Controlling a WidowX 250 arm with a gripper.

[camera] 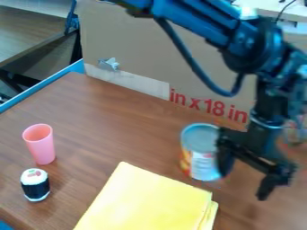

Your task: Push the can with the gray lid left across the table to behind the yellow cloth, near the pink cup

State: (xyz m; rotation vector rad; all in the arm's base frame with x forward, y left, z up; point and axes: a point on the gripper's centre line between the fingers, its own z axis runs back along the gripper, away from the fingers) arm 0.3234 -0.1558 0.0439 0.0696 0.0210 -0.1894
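Hanging beside a can [199,155] toward the far edge of the tabletop [120,121], my gripper [244,184] holds its fingers apart. A yellow cloth [150,200] lies nearby.

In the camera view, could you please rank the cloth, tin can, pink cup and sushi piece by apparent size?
1. Yellow cloth
2. Tin can
3. Pink cup
4. Sushi piece, only slightly smaller

Moderately bright, fairly even light covers the brown tabletop [114,121]; a pale sheen lies toward its lower right; the white surface [269,5] at upper right looks brightest; soft highlights mark the arm [195,20]; darker shadow gathers beneath the far-left table [27,29].
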